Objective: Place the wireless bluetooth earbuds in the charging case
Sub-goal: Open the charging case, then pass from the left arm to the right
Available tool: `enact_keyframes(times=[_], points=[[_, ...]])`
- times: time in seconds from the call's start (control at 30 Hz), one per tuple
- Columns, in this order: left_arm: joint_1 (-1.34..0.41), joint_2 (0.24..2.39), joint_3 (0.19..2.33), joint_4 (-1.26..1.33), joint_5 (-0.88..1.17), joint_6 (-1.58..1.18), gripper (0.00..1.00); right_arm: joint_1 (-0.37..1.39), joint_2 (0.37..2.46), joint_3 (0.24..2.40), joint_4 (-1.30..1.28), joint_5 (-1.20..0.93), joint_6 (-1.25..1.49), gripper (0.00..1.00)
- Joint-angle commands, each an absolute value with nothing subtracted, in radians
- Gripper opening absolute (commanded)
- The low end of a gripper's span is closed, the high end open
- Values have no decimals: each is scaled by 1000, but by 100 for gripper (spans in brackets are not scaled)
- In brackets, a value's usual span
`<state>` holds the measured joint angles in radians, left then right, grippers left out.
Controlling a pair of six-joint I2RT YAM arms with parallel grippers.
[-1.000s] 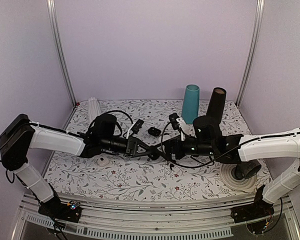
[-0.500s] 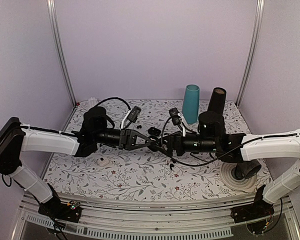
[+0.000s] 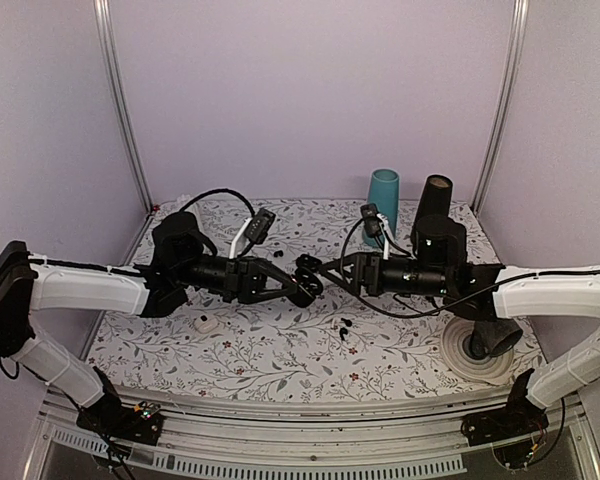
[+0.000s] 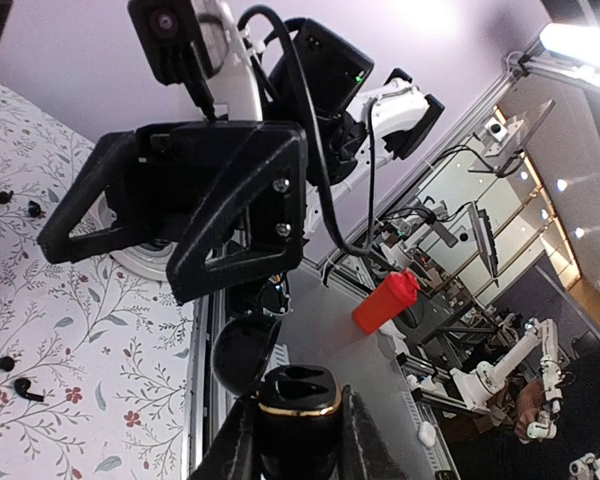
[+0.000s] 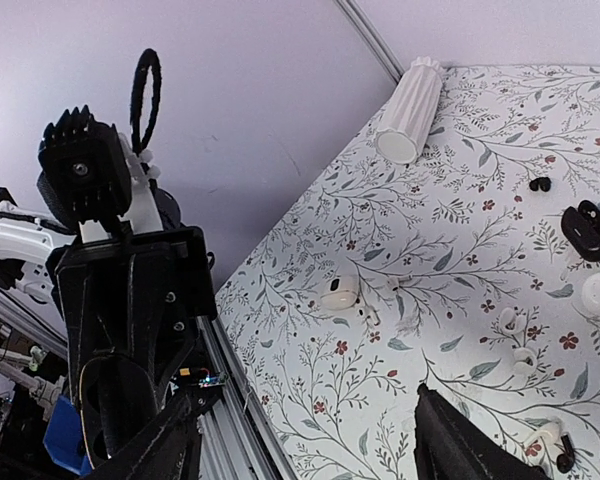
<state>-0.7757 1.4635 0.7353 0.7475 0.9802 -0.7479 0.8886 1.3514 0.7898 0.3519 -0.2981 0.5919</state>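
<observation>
left gripper is clamped tight on the open black charging case, holding it off the table with its sockets toward the right gripper, presumably for loading. the right gripper's jaws stand apart with nothing between them. the earbuds lie loose on the table, well apart from the case.

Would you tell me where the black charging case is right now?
The case is held in the left claw over the middle of the table in the overhead view, with the right claw facing it.
</observation>
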Motion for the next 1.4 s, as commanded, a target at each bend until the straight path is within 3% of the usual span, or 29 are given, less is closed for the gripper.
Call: enact_keyframes(times=[0.0,0.43,0.7,0.87,1.23,1.37], points=[[-788,1436,729,776,982,-717,0,881,1349,791,339,-338,593,73],[-787,1448,731,759,950,-700,0,881,1265,775,348,-347,596,73],[-787,1455,741,763,959,-701,0,932,1327,834,358,-454,532,66],[-788,1451,741,763,962,-702,0,943,1371,857,351,-475,528,55],[-788,1450,739,738,961,-688,0,943,1389,865,377,-493,570,20],[-787,1445,739,724,962,-675,25,944,1379,870,366,-488,567,8]])
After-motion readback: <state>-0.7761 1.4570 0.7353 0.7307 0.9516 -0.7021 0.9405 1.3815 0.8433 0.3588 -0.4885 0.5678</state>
